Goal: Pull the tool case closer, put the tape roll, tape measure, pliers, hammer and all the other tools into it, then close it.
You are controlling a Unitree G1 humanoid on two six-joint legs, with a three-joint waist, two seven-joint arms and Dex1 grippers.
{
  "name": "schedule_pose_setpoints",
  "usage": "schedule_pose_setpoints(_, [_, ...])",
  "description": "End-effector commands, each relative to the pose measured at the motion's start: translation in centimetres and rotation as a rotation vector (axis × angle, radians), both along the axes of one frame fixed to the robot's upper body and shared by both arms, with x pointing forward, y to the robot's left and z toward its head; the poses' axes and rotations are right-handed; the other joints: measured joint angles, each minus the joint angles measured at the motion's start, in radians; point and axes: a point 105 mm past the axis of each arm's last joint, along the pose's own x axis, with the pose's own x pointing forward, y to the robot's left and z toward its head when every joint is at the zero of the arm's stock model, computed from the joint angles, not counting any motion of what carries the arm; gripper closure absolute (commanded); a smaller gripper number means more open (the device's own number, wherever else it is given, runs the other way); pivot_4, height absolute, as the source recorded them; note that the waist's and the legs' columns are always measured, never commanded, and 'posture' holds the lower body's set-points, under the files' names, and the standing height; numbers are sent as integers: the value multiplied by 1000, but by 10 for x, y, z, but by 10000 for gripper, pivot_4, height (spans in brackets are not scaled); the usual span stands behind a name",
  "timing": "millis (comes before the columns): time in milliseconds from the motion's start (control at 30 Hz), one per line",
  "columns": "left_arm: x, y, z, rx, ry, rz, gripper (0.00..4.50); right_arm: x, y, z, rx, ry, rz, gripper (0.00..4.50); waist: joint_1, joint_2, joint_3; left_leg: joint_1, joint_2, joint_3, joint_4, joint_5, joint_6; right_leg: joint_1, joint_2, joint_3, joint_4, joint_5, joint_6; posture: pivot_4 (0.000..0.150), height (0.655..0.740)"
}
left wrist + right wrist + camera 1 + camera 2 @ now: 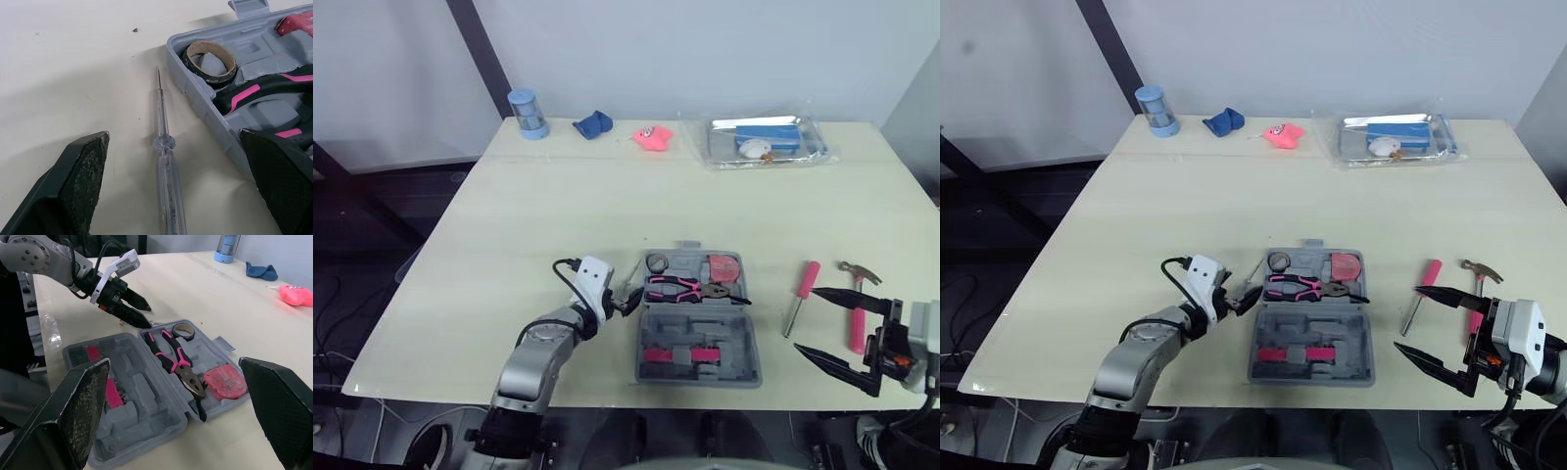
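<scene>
Jaws of left arm [543,348] spread around screwdriver [164,161].

No text, label or number is legible — anywhere.

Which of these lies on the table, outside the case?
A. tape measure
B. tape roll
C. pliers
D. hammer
D: the hammer lies on the table to the right of the open case, next to a pink screwdriver, while the pliers, tape roll and tape measure sit inside the case.
</scene>
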Motion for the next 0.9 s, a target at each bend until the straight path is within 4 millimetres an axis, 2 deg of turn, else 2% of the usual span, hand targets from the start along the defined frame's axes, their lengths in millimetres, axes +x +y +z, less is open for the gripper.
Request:
schedule_pose_setpoints(33, [4, 10, -1, 30, 5, 52, 0, 0, 2, 8, -8, -28, 11, 596, 0, 0, 0, 0, 0, 0, 0, 0, 0, 0, 1, 0, 0, 0, 0, 1500, 7400])
schedule_pose_setpoints(367, [-4, 16, -4, 42, 9, 49, 0, -1, 2, 7, -5, -26, 2, 596, -3, 0, 0, 0, 0, 0, 0, 0, 0, 0, -1, 1, 0, 0, 0, 1500, 7400])
schedule_pose_setpoints(533, [-2, 19, 3, 13, -32, 67, 0, -1, 2, 7, -5, -26, -3, 596, -3, 0, 0, 0, 0, 0, 0, 0, 0, 0, -1, 1, 0, 0, 0, 1500, 7400])
schedule_pose_setpoints(833, [-1, 24, 4, 5, -44, 75, 0, -1, 1, 5, -7, -20, -8, 596, -3, 0, 0, 0, 0, 0, 0, 0, 0, 0, -1, 1, 0, 0, 0, 1500, 7400])
schedule_pose_setpoints(900, [0, 20, 10, -29, -68, 53, 0, -2, 1, 5, -8, -17, -10, 596, -3, 0, 0, 0, 0, 0, 0, 0, 0, 0, -1, 1, 0, 0, 0, 1500, 7400])
